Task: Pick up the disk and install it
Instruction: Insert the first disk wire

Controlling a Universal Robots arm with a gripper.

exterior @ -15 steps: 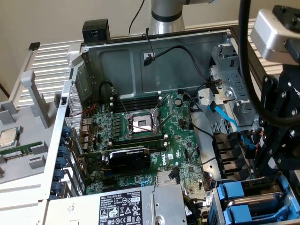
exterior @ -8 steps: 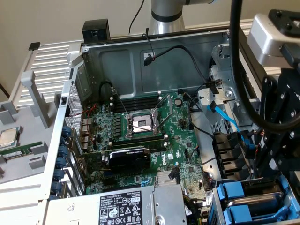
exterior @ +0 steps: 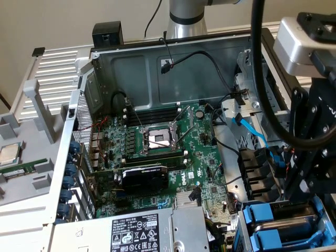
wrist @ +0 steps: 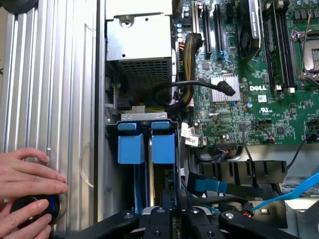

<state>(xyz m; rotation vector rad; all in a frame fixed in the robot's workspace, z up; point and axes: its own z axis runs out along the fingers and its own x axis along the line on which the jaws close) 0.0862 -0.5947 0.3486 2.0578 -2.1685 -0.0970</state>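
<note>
Open computer case [exterior: 157,58], motherboard [exterior: 157,157] exposed: in its drive cage [wrist: 144,117] the disk [wrist: 163,144] sits slotted beside another blue carrier [wrist: 131,144]. The fingers of the gripper [wrist: 174,213] seem empty just above the drive carriers, so the disk sits in the cage without being held.

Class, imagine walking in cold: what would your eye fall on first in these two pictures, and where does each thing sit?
The green motherboard fills the middle of the open computer case. Two bright blue drive carriers stand side by side in the bay at the exterior view's lower right, with the black gripper just above them. A person's hands rest on the ribbed metal panel beside the case.
</note>
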